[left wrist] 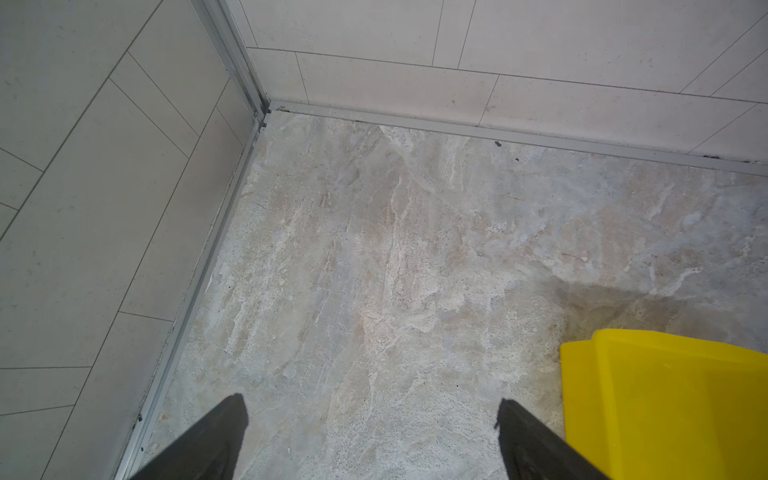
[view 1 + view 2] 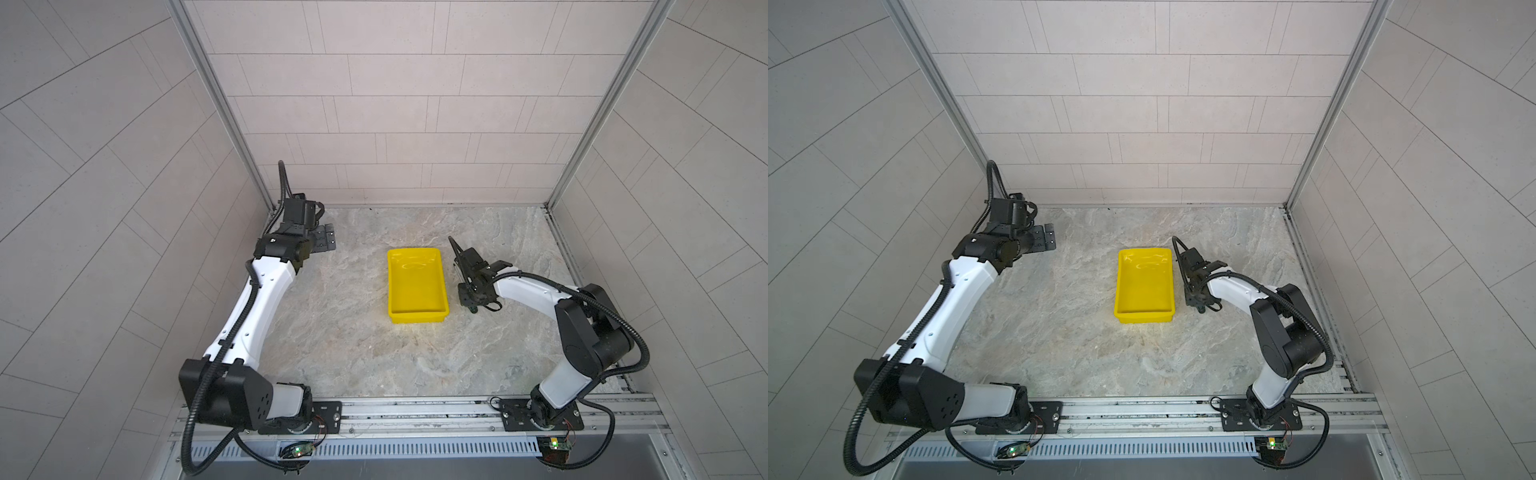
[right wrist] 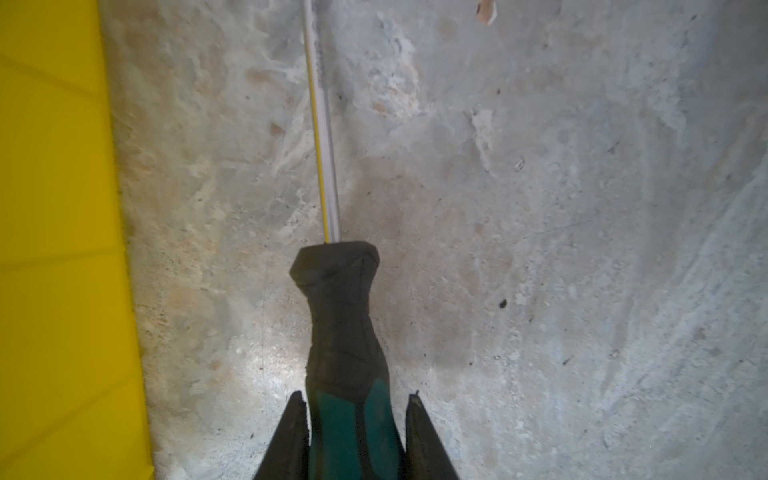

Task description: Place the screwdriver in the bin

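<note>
Now right pincer [image 3: 355,395] pinching screwdriver [image 3: 340,316] handle, shaft jutting past its tips, beside yellow bin [image 3: 54,249], left pincer [image 1: 370,399] spread

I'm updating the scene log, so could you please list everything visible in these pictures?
bin: one, yellow, middle of the table, empty.
screwdriver: one, green and black handle with a thin metal shaft, just right of the bin, outside it.
table: one, grey-beige stone pattern, under everything.
walls: three, pale tiles, around the table.
left gripper: one, black, open, near the far left corner, holding nothing.
right gripper: one, black, closed on the screwdriver's handle.
</note>
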`<action>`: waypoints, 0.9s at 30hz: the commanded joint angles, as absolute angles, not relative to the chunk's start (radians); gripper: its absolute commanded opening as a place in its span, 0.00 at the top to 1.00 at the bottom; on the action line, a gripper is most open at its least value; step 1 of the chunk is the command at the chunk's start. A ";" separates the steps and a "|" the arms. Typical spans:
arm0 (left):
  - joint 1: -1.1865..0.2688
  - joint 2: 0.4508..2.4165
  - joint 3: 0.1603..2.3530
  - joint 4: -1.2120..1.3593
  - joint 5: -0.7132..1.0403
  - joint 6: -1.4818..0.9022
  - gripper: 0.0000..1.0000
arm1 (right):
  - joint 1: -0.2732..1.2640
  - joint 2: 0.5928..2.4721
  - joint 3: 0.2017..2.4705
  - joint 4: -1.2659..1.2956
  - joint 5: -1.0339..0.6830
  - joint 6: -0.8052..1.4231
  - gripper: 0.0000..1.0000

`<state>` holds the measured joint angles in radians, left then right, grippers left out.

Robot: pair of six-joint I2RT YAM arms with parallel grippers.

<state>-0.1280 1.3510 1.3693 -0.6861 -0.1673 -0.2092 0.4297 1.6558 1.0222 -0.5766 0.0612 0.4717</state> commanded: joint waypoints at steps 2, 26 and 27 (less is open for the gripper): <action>-0.149 1.324 1.361 -0.688 -0.202 -0.204 0.00 | 0.424 1.606 1.005 -0.593 0.092 0.474 0.95; -0.155 1.318 1.346 -0.670 -0.210 -0.205 0.00 | 0.414 1.498 1.075 -0.673 0.108 0.449 0.98; -0.154 1.321 1.349 -0.674 -0.208 -0.207 0.00 | 0.414 1.502 1.069 -0.667 0.106 0.449 0.98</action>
<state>-0.1513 1.3396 1.3598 -0.6834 -0.1925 -0.2085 0.4179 1.5116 1.0645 -0.6365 0.0811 0.4561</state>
